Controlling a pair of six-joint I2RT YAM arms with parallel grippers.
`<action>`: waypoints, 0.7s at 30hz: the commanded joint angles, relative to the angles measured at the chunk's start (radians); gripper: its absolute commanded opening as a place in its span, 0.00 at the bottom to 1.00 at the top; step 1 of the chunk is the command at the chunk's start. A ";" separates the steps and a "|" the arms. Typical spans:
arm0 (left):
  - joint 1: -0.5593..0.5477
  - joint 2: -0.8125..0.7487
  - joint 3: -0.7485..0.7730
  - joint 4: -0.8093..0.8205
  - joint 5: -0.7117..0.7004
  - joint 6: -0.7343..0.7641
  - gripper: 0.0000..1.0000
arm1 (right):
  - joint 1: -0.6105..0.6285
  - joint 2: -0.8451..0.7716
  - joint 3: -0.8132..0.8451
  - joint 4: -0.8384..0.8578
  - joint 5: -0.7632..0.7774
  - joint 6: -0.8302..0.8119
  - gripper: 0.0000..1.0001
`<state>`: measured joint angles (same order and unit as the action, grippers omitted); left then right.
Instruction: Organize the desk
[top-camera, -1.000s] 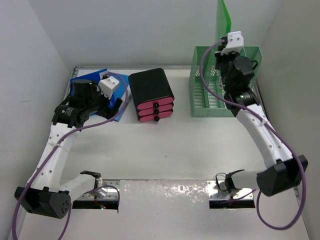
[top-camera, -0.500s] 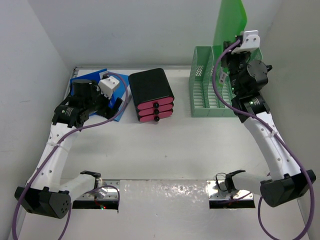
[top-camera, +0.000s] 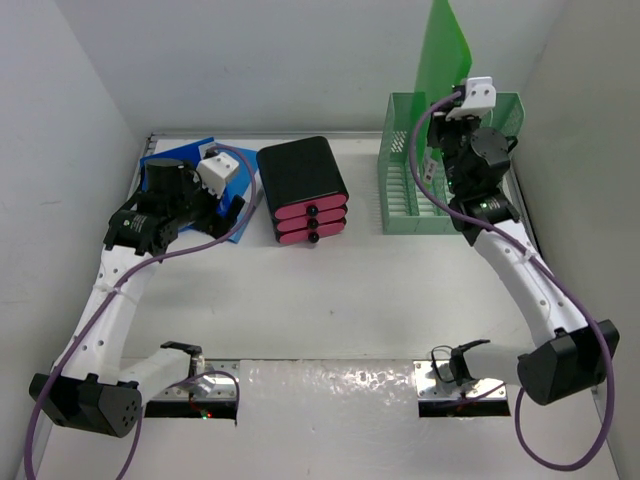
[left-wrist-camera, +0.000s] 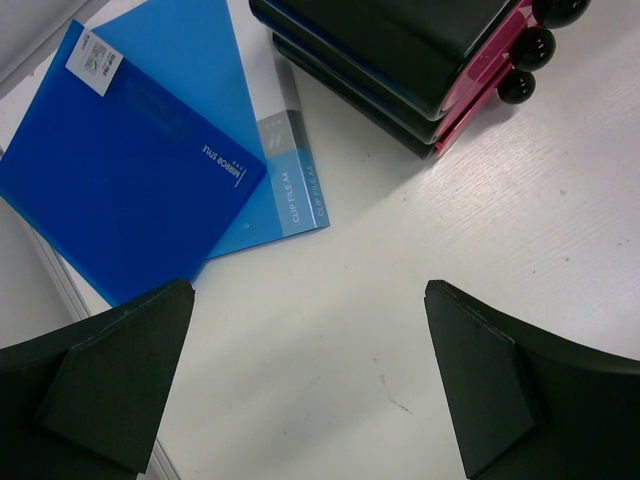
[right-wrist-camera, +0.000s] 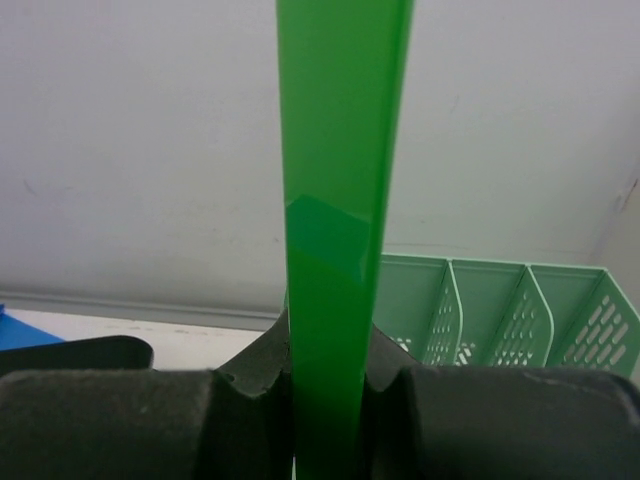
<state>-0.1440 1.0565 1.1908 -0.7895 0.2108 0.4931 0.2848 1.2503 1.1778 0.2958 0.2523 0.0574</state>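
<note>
While over rack (top-camera: 398, 190) rim, folder (top-camera: 445, 50) in R end effector (right-wrist-camera: 325, 400); L end effector (left-wrist-camera: 310, 370) released.

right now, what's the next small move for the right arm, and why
Probably lower the green folder into a slot of the rack. The right pincer clamps it upright over the rack, and it does not look seated yet.

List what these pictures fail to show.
- Top view: left arm covers most of the blue folders.
- Top view: right arm hides which green rack slot sits below the green folder.
- Left wrist view: top edge cuts off the drawer box; folder label too small to read.
- Right wrist view: right claw hides the green folder's lower end.
</note>
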 joint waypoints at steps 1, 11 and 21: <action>0.006 -0.007 0.020 0.022 0.009 0.009 1.00 | 0.001 0.014 -0.021 0.155 0.005 0.013 0.00; 0.006 -0.009 0.010 0.009 0.001 0.032 1.00 | 0.002 0.113 -0.150 0.412 -0.119 -0.008 0.00; 0.006 0.005 -0.003 0.013 0.009 0.039 1.00 | 0.002 0.141 -0.434 0.841 0.005 -0.050 0.00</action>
<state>-0.1440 1.0607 1.1908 -0.7990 0.2104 0.5224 0.2855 1.3930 0.7597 0.8402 0.2249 0.0254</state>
